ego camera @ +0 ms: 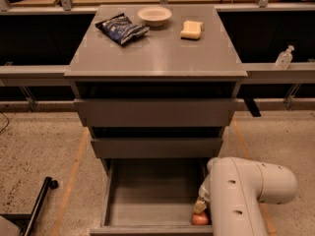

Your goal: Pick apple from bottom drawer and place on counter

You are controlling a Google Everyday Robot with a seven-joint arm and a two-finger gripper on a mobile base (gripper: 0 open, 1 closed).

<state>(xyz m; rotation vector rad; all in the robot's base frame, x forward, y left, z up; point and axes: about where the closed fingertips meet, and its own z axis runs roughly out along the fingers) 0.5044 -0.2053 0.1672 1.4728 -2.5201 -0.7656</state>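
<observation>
Down at the 5 o'clock corner of the bottom drawer (147, 205), the apple (200, 219) sits right by your jaws; you cannot tell whether they grip it. A loose hold could drop it before the counter (157, 55) at 12 o'clock.

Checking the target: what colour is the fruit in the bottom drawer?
Reddish-orange apple, right by the gripper; camera view.

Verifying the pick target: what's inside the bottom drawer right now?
The bottom drawer is open, with the apple in its front-right corner; the gripper sits just above it. Nothing else shows inside. The arm covers the drawer's right edge, so anything there is hidden.
</observation>
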